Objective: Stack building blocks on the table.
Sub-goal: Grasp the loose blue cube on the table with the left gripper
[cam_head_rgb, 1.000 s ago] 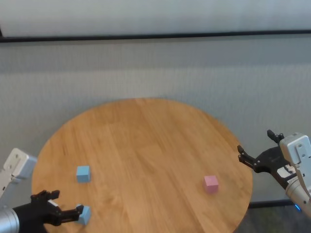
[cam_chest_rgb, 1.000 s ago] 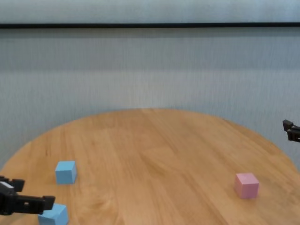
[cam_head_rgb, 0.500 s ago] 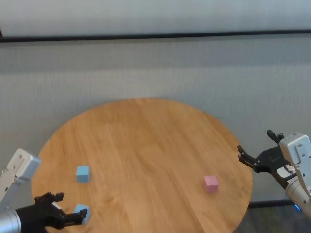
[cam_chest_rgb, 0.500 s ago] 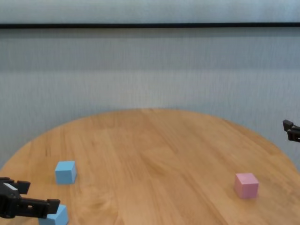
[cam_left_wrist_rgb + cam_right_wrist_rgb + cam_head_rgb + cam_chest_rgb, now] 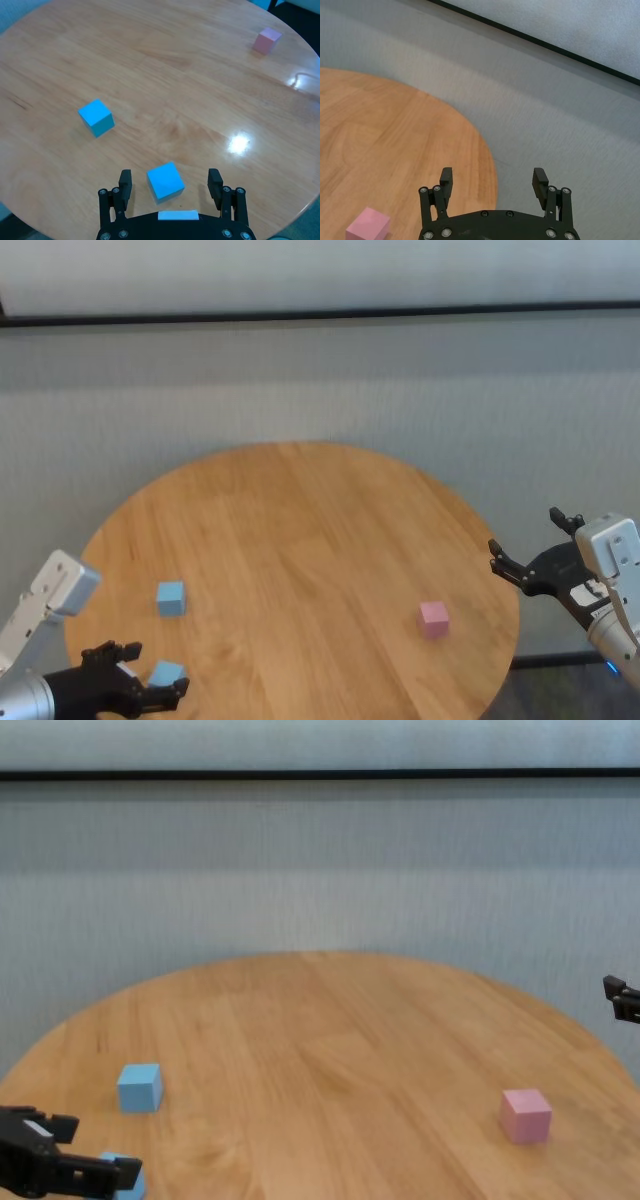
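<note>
Your left gripper [image 5: 170,182] sits low at the near left edge of the desk [image 5: 300,540], fingers spread on either side of the near blue block [image 5: 165,180]. The block lies between them, not yet pinched, with a gap showing on both sides in the left wrist view. That straddle looks like the set-up for a first pick, but the gripper must still move farther onto the block before closing, and its faces seem turned slightly against the fingers.

The far blue block [image 5: 170,597] stands just beyond, a likely base since it is the nearest one. The pink block [image 5: 434,618] rests alone on the right side of the desk, well apart from both.

Your right gripper [image 5: 492,182] hangs off the desk's right edge, fingers spread and holding nothing, out of the left arm's way. Nothing is stacked yet.
</note>
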